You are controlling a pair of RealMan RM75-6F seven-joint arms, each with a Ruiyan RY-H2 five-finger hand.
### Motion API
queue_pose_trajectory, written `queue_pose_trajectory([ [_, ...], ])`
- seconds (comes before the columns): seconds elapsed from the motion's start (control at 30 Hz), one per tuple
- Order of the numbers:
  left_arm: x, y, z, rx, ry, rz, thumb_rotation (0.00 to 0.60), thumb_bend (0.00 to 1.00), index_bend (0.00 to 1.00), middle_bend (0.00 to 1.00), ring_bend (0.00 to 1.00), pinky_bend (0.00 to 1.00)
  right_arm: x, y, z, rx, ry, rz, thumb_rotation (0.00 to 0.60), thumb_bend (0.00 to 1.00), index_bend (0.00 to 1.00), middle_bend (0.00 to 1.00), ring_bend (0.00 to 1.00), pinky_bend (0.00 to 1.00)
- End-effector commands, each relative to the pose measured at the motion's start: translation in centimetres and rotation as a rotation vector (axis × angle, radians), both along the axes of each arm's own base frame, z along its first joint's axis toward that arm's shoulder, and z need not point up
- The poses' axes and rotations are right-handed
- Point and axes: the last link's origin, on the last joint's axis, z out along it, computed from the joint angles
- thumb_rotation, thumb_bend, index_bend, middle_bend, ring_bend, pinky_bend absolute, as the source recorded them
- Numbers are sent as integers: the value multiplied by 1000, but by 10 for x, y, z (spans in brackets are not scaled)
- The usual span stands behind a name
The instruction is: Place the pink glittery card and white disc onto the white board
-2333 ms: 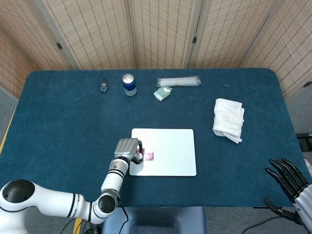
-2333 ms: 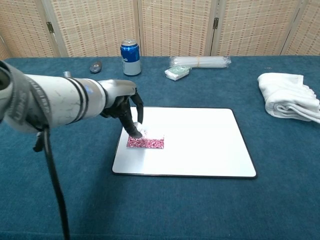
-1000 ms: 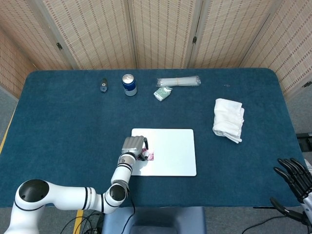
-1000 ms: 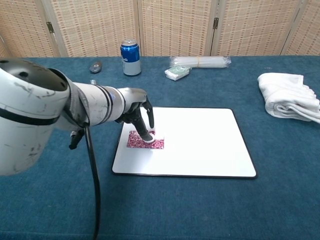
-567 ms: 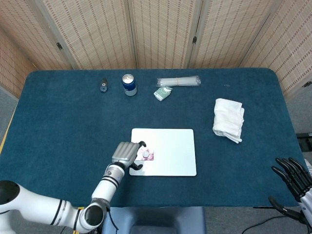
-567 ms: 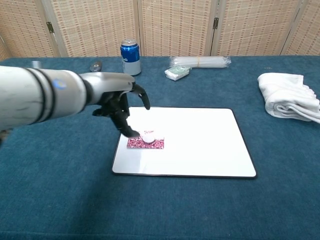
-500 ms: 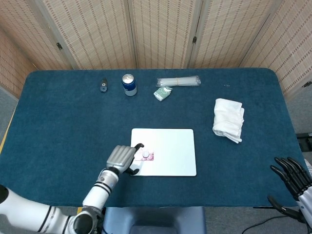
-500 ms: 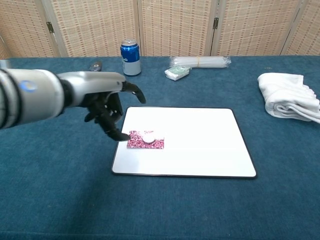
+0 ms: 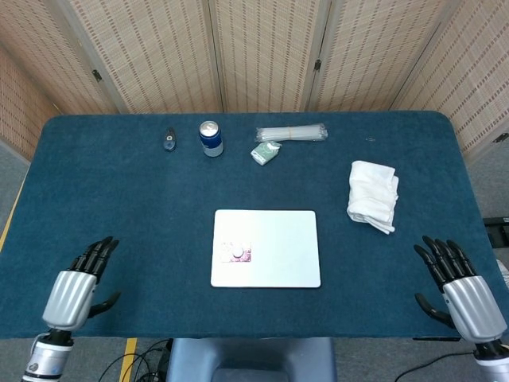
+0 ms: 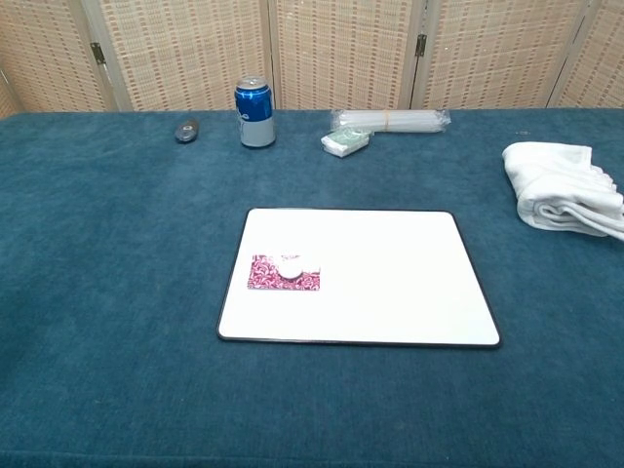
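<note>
1. Your left hand (image 9: 73, 288) and right hand (image 9: 464, 288) hover spread and empty at the near table corners.
2. The pink glittery card (image 10: 283, 273) lies on the white board (image 10: 390, 283), near its left edge.
3. The white disc (image 10: 290, 265) rests on that card.

The white board (image 10: 380, 278) lay mid-table. On its left part sat the card (image 10: 283, 274), the disc (image 10: 290, 265) resting on the card. Behind the board stood the can (image 10: 254, 112); right of the board, well apart, lay the towel (image 10: 561, 187).
</note>
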Motion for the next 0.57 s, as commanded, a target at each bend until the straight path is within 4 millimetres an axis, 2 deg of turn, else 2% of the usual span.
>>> queue_pose_trajectory([
  [0.03,-69,-45,52,206,70,104,600,270,7,98,126,307,5,-16,-15,-4,17,-52,600,210,0,0,0,0],
  [0.23,-77,-46,59,238,51,162,600,270,31,98,119,291,3,-19,-20,3,42,-82,600,210,0,0,0,0],
  [0.57,-83,-44,61,262,59,196,600,271,19,99,118,291,6,-17,-15,-15,28,-50,600,211,0,0,0,0],
])
